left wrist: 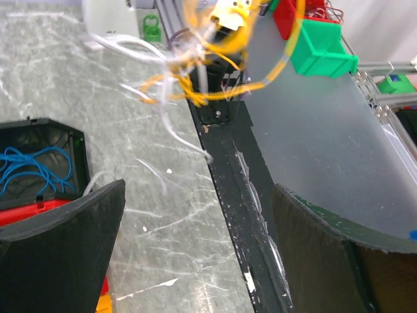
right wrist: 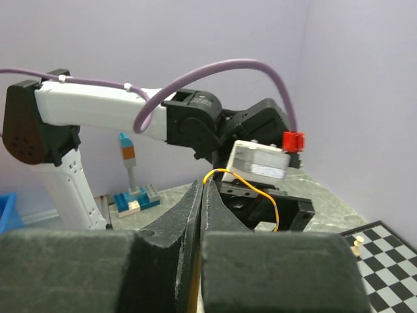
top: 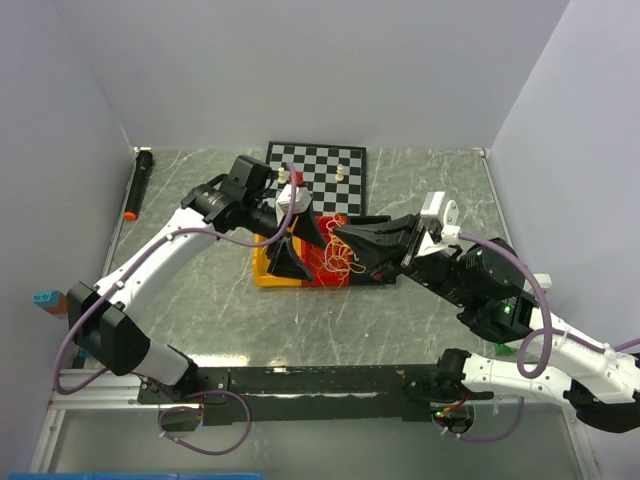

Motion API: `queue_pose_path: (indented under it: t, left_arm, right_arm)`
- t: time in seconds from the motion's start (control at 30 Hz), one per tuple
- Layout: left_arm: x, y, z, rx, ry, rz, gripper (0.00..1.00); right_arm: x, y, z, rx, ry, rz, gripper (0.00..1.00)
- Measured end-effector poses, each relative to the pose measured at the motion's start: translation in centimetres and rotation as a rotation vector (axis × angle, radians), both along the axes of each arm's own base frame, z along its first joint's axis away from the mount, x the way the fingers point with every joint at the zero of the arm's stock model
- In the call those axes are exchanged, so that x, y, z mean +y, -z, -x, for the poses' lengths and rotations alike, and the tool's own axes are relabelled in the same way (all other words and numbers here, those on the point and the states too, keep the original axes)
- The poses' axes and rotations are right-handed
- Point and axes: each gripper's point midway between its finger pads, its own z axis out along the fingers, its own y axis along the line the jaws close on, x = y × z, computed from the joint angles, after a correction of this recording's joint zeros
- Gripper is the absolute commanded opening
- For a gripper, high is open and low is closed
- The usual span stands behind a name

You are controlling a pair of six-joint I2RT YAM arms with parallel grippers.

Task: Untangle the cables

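Marble-patterned grey desk (top: 430,190) is seen enclosed on three sides by plain pale walls (top: 300,70), and a black rail (top: 320,380) is fixed along its near edge. A chessboard (top: 322,172) carrying a few pale pieces is laid at the far side, and a black marker (top: 137,187) with an orange tip is placed near the left wall. At the centre a red and yellow tray (top: 262,275) is set, and the cables (top: 338,256), a curly knot of orange-yellow and whitish strands, are hanging above it. A blue cable (left wrist: 32,166) is coiled in a black compartment seen from the left wrist. The left hand (top: 296,246) is held wide open over the tray's left part, with nothing between its fingers. The right hand (right wrist: 202,195) is shut tight, and an orange-yellow cable (right wrist: 274,207) is pinched at its fingertips, looping out to the right in the wrist view.
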Motion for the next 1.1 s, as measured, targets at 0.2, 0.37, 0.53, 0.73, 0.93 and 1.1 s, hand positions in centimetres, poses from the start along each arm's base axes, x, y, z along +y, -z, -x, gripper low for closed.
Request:
queue_pose_path:
  t: [0.2,0.37,0.53,0.73,0.93,1.1]
  left_arm:
    - [0.0,0.3,1.5,-0.016,0.070,0.038,0.97]
    - [-1.1,1.2,2.2,-0.013,0.099,0.031,0.97]
    - [-2.0,1.2,2.2,-0.015,0.089,0.017,0.80]
    - [-2.3,1.3,1.5,-0.008,0.048,-0.004,0.44]
    - [-2.5,1.5,1.0,-0.008,0.016,-0.023,0.01]
    - [-2.5,1.6,0.6,-0.018,-0.002,-0.032,0.01]
  right_arm:
    - [-0.5,-0.8,-0.2,-0.007,0.019,-0.034,0.00]
    - [-0.8,-1.4,-0.1,-0.013,0.025,-0.054,0.00]
    - [-1.0,-1.5,-0.4,-0.011,0.041,-0.061,0.00]
    - [-1.7,-1.9,-0.6,-0.015,0.069,-0.084,0.00]
    - [-2.3,-2.2,-0.5,-0.019,0.081,-0.097,0.00]
    - [-2.7,-2.2,-0.3,-0.020,0.077,-0.103,0.00]
